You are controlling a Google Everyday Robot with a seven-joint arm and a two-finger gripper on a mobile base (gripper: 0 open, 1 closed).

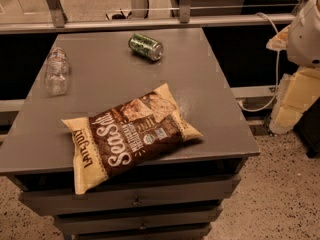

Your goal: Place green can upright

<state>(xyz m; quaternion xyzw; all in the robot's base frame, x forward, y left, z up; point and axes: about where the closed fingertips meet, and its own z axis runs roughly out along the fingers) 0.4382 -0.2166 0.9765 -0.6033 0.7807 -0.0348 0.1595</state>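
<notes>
The can [145, 46] lies sideways near the worktop's [110, 79] far edge — a nudge could roll it off; hand in view, open and empty.

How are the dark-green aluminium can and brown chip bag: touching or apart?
Apart. Camera view shows bare tabletop between green can and chip bag. Gripper is in view at right.

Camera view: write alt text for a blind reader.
A small dark-green aluminium can lies on its side at the back of a grey table, with a clear plastic bottle lying at left and a brown-and-cream chip bag overhanging the front. The gripper is in view, open and empty; a white robot part shows at right.
</notes>
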